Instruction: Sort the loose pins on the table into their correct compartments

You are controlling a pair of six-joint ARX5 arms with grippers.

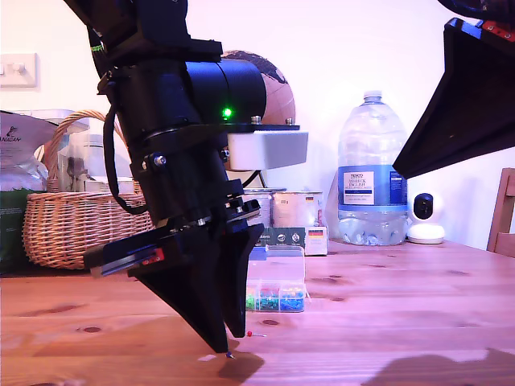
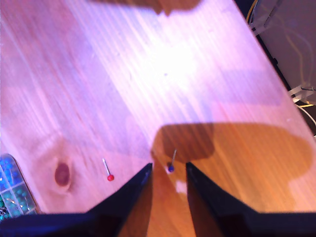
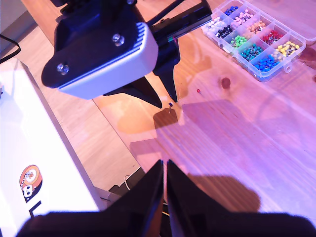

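My first gripper (image 2: 168, 165) points down at the wooden table (image 2: 163, 64), its tips just above the surface and open. A blue-headed pin (image 2: 170, 168) lies between the fingertips, and I cannot tell whether they touch it. A red-headed pin (image 2: 110, 177) lies on the wood a short way off, toward the clear compartment box (image 2: 10, 192). The exterior view shows this gripper (image 1: 232, 344) low at centre, the blue pin (image 1: 230, 355) at its tips, the red pin (image 1: 256, 334) and the box (image 1: 278, 289) behind. My second gripper (image 3: 164, 170) hangs high, shut and empty, above the blue pin (image 3: 170, 104), red pin (image 3: 198, 91) and box (image 3: 256, 39).
A wicker basket (image 1: 72, 217) stands at the exterior view's back left. Tins, a large water bottle (image 1: 372, 169) and a small white camera (image 1: 425, 217) line the back. A chair (image 1: 503, 213) is at the exterior view's right edge. A white board (image 3: 29, 148) borders the table.
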